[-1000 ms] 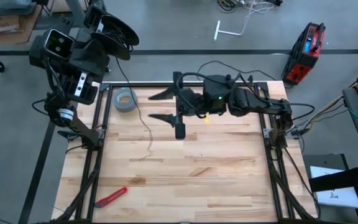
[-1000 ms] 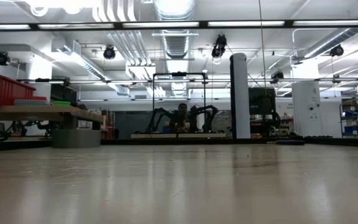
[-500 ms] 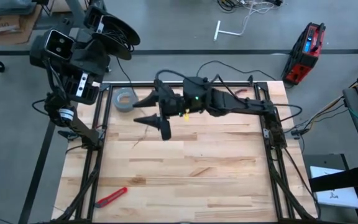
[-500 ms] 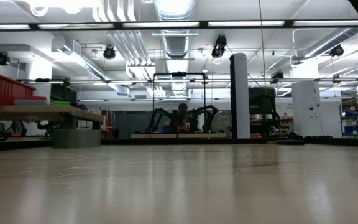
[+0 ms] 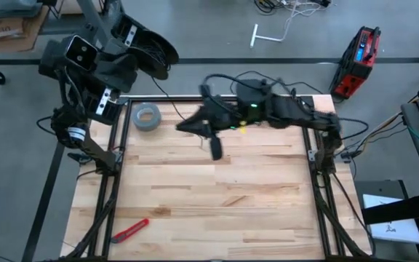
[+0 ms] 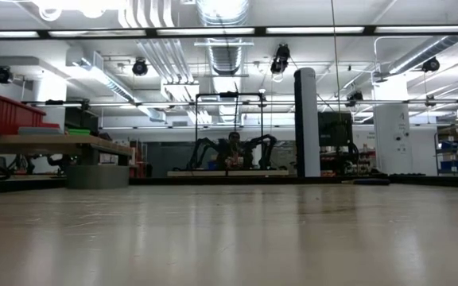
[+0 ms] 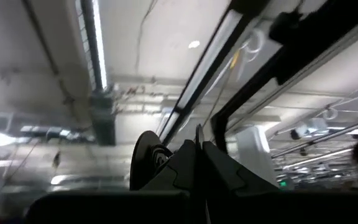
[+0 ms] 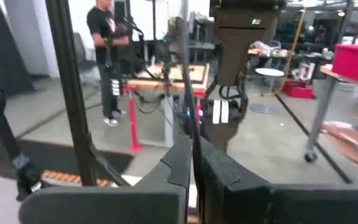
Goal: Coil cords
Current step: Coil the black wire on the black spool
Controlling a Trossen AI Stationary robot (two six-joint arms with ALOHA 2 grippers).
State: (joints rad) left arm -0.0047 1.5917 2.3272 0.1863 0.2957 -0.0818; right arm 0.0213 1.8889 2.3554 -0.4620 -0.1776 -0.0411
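— Off beyond the table's (image 5: 217, 211) far left corner: left gripper (image 7: 197, 142), raised high, aimed up at the ceiling lights. Fingers pressed together on the reel (image 5: 155, 57), with its round black edge peeking out beside them.

— And the right gripper (image 8: 192, 154)?

— Stretched out over the far half of the table, arm reaching in from the right edge. Fingers closed tight, hardly a slit between.

— Cord (image 5: 180, 103)?

— Thin black line from the reel, slanting down toward the right gripper's tips. Pinched there or not: cannot tell, too fine.

— Room to move?

— Plenty. Bare boards all across the near side of the right gripper. Grey tape roll (image 5: 146, 116) to its left, close to the far left corner post. Red-handled tool (image 5: 130, 230) well apart, down by the near left edge. Dark frame rails along both side edges of the table.
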